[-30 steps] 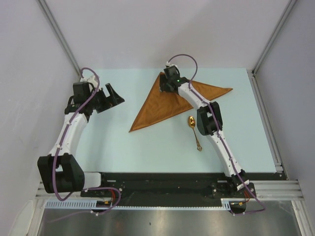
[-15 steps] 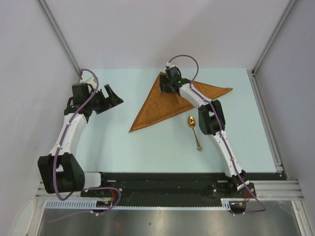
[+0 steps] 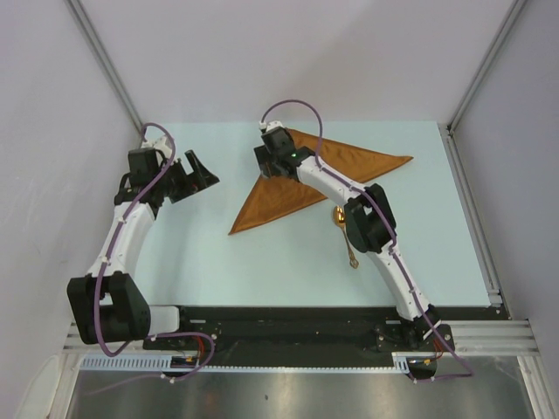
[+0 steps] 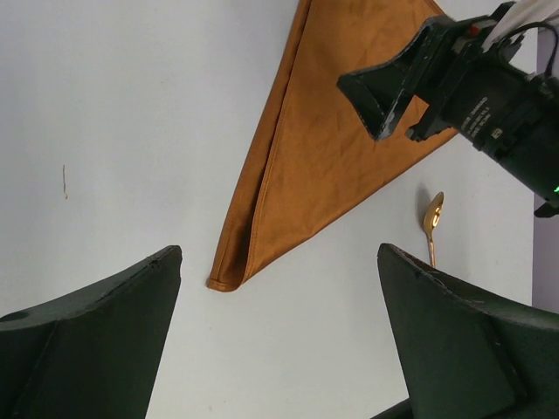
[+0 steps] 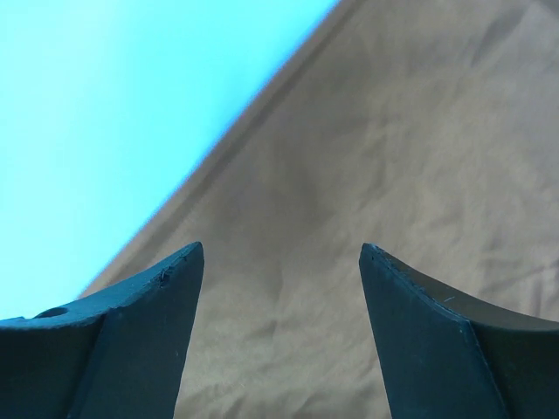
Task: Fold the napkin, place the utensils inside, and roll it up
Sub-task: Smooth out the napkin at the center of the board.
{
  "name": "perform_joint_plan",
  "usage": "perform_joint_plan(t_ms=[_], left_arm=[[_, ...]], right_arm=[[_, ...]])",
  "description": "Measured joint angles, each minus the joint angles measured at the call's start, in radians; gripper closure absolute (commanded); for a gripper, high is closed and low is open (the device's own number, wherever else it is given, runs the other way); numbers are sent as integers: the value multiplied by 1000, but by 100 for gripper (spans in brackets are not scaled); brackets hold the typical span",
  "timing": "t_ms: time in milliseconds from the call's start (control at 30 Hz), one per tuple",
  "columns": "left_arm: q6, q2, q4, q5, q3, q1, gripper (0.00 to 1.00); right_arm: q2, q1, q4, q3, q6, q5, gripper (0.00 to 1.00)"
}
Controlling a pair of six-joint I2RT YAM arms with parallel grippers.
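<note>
Right gripper [image 3: 272, 159] has swung left since the earlier frame, from the napkin's [image 3: 271, 202] top corner to above its long left edge; left gripper [image 3: 199, 171] unchanged. Small white print on the right wrist housing in the left wrist view, too small to read. Right jaws wide apart, nothing between them, cloth and its hem directly below; can't tell if they touch it. Left jaws fully wide, empty, well off the napkin's left side. Napkin rust-orange, slight sheen, folded to a triangle, flat on the pale bench [image 3: 218, 262], two layers showing along the left edge, soft creases. Gold spoon [image 3: 349, 251] lies just off the napkin's lower right edge, apart from it, partly hidden by the right arm.
</note>
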Motion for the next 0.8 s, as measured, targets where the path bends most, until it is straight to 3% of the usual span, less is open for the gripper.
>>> perform_joint_plan(t_ms=[433,800], left_arm=[[0,-8,11,1,0,0,1],[0,-9,11,5,0,8,1]], right_arm=[[14,-28,-87,-47,18,28,22],[117,-53,-136,74,64,-30,23]])
